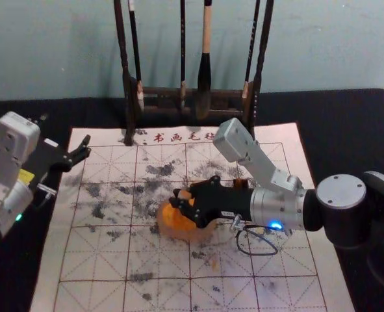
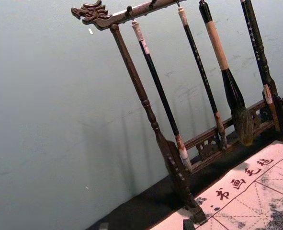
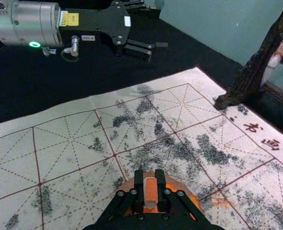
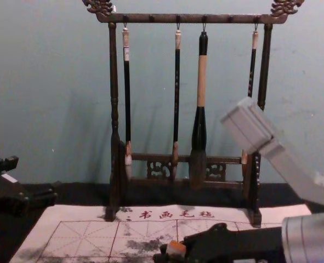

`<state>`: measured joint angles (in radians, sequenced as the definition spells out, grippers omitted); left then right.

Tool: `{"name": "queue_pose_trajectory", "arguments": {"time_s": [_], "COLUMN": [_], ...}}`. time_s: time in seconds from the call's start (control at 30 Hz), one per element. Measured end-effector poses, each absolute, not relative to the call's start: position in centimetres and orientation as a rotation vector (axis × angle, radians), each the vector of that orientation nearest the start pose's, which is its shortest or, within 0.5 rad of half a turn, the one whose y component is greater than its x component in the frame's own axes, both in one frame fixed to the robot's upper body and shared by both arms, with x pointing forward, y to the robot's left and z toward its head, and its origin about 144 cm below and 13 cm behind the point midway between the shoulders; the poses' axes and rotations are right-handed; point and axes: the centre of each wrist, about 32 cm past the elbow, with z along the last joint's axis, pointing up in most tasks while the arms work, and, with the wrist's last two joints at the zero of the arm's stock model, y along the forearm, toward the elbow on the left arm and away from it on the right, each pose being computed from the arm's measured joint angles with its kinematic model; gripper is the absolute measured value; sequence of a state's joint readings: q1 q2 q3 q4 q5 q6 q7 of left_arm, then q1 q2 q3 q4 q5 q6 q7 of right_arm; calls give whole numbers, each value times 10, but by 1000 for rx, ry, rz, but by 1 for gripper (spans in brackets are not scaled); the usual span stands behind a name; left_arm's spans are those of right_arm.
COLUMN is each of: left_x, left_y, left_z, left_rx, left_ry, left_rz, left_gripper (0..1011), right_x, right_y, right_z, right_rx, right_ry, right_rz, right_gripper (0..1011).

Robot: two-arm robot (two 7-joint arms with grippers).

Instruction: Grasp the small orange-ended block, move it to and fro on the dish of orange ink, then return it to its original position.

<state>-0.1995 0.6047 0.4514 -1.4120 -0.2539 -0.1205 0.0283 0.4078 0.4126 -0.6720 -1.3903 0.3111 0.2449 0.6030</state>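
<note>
Orange-ended block [image 3: 151,192] is pinched in right tool [image 1: 184,200] over round dish [image 1: 167,226], left tool [image 1: 65,132] gaping by blotched mat [image 1: 88,260]

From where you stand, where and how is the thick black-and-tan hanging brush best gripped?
I'd grip the brush from the front by its tan band, fingers closing from left and right: it hangs upright, the band looks straight and slim, and the swollen black part and bristles lie below.
</note>
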Motion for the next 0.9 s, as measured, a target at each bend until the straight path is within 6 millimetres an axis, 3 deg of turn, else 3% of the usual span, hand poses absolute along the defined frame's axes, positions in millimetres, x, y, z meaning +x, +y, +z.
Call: {"name": "queue_pose_trajectory", "arguments": {"time_s": [0.9], "left_x": [489], "left_y": [310], "left_z": [1140], "left_rx": [304], "left_ry": [-285], "left_rz": [1248], "left_gripper": [1001], "right_x": [527], "right_y": [-199], "right_z": [1168], "right_rx": [-413], "right_ry": [49], "right_rz": [-524], "right_gripper": [114]}}
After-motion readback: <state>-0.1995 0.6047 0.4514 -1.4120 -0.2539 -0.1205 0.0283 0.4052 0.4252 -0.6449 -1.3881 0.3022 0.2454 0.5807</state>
